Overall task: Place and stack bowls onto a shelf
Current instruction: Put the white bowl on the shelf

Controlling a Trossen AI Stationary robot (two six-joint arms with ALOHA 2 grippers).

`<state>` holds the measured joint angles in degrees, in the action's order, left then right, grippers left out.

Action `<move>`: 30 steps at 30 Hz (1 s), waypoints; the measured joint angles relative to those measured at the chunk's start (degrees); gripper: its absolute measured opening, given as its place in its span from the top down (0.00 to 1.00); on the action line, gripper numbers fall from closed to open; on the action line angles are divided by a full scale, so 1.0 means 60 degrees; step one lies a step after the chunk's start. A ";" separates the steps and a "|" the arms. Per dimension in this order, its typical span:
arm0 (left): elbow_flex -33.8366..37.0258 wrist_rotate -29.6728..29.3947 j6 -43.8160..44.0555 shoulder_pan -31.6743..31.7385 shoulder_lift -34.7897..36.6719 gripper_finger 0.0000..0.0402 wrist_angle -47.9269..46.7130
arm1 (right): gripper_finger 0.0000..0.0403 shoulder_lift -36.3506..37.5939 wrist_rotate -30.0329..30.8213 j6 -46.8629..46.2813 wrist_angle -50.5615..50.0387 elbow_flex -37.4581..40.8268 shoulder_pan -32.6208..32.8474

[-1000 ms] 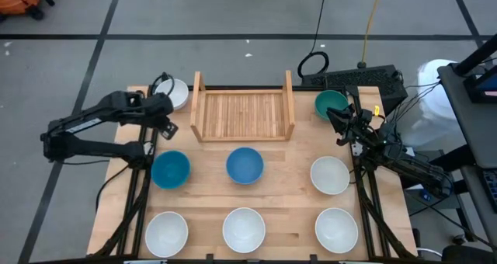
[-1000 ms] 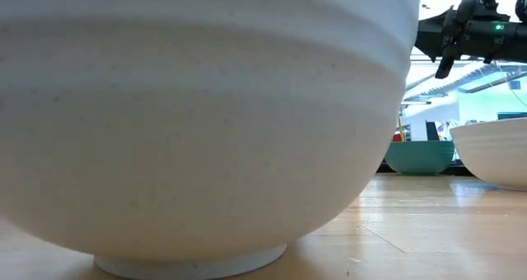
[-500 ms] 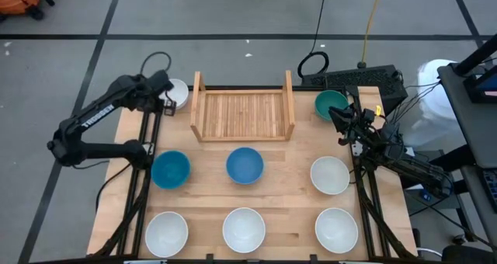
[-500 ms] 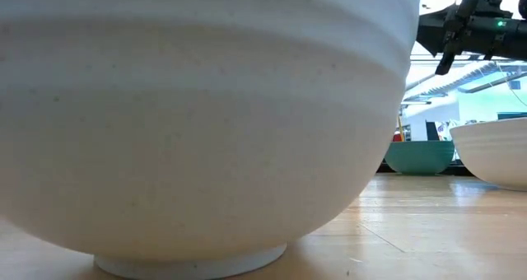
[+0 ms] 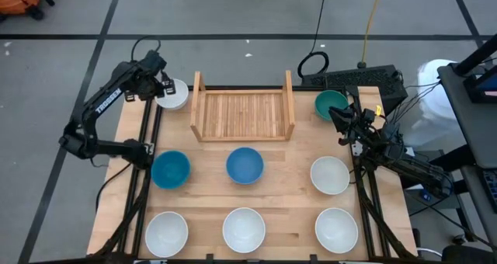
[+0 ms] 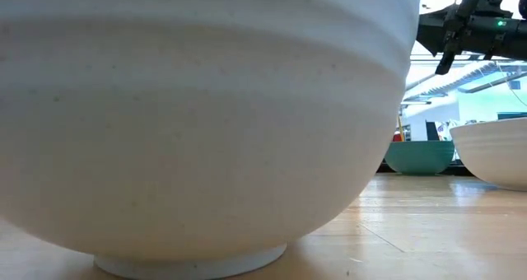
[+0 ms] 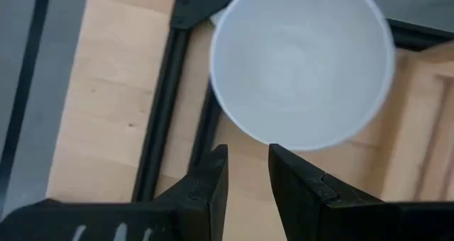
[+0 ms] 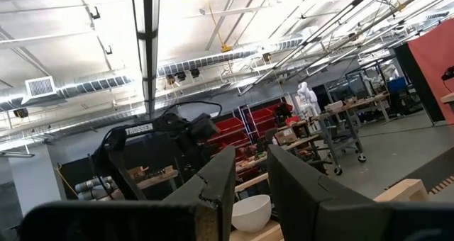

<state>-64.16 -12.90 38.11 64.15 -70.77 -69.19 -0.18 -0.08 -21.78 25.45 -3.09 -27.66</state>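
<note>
The left pincer [image 5: 161, 84], fingers slightly parted and empty, has swung from beside the shelf [image 5: 242, 114] to the far-left white bowl [image 5: 172, 95]. The right pincer [image 5: 339, 116], slightly parted, stays by the green bowl [image 5: 329, 102]. A near white bowl [image 6: 206, 115] blocks most of the low view.

Grey floor [image 5: 62, 15] with dark lines surrounds table [image 5: 287, 178].

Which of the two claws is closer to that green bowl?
The right. The right gripper sits right beside the green bowl at the table's far right corner. The left gripper is across the shelf, over a white bowl.
</note>
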 joint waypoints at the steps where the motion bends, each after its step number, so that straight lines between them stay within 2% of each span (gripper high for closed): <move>1: 0.0000 0.0013 0.0080 0.0102 -0.0112 0.73 -0.0009 | 0.81 0.0003 0.0000 0.0000 0.0000 0.0000 0.0000; 11: 0.0004 0.0215 0.1108 0.0350 -0.0819 0.73 -0.0474 | 0.81 0.0001 0.0000 0.0000 0.0000 0.0000 0.0000; 19: 0.0004 0.0092 0.0749 0.0026 -0.0836 0.73 -0.0303 | 0.81 0.0003 0.0000 0.0119 0.0000 0.0000 0.0000; 30: 0.0054 0.0332 0.2147 -0.0174 -0.0836 0.73 -0.0160 | 0.81 0.0003 0.0000 0.0208 0.0000 0.0000 0.0000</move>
<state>-63.84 -10.91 50.99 63.10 -75.79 -70.15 -0.16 -0.08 -20.53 25.45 -3.09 -27.66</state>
